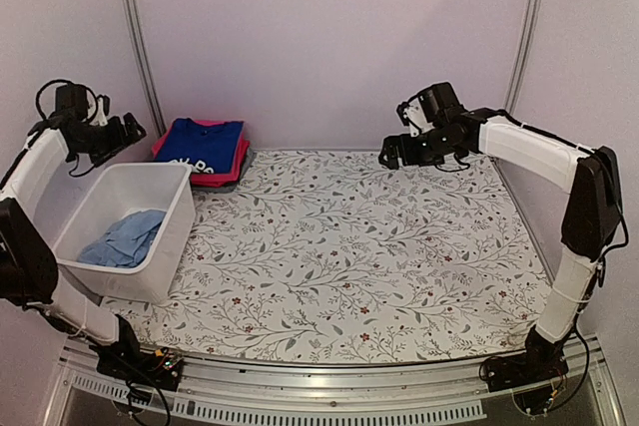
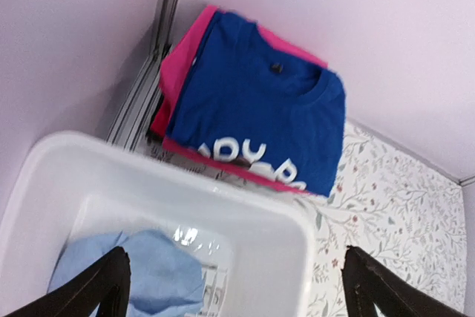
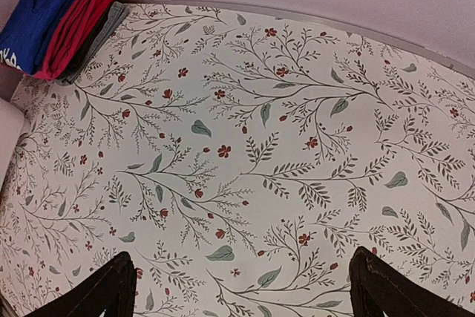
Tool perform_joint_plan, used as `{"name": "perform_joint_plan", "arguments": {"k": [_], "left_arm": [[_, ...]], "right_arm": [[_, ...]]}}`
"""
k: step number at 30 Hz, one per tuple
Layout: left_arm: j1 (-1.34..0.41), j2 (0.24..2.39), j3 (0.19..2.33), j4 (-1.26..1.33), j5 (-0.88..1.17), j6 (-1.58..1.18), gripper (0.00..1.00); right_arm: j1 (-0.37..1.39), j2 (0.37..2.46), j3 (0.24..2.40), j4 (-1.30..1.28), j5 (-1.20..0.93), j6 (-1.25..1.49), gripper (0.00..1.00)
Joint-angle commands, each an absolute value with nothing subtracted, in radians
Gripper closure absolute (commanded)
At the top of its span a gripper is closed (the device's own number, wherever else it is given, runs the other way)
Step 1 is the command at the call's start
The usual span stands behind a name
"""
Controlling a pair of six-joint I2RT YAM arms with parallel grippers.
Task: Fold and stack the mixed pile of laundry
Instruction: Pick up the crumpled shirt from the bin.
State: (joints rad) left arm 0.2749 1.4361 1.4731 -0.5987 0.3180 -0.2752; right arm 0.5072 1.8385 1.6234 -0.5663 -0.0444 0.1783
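We note the crumpled pale-blue cloth shirt [image 1: 125, 238] in the white plastic basket [image 1: 178, 231], below the nearer left tool [image 1: 130, 131], spread wide, empty.

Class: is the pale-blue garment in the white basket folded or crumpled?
Crumpled: the pale-blue garment lies bunched in the basket, no flat edges.

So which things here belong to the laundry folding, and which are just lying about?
Job: blue printed T-shirt, folded, on top; pink-red garment under it; pale-blue shirt, crumpled in the white bin.
Lying about: white bin; floral table cover.
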Motion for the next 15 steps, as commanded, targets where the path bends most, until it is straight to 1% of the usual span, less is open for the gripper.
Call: {"name": "perform_joint_plan", "arguments": {"k": [1,4,7,15], "left_arm": [[0.248,1.363,1.249,-0.799,0.142,-0.339,0.01],[0.241,1.302,1.115,-0.81,0.089,-0.387,0.0],[0.242,1.302,1.033,-0.788,0.049,-0.423,0.0],[0.239,1.505,0.988,-0.654,-0.024,-0.512,0.0]], "right_arm": [[0.46,1.775,1.579,-0.518,-0.12,0.16,0.01],[0.441,1.752,1.541,-0.503,-0.155,0.158,0.01],[0.438,1.74,1.511,-0.494,-0.183,0.155,0.01],[0.436,1.711,1.458,-0.497,-0.197,0.18,0.01]]}}
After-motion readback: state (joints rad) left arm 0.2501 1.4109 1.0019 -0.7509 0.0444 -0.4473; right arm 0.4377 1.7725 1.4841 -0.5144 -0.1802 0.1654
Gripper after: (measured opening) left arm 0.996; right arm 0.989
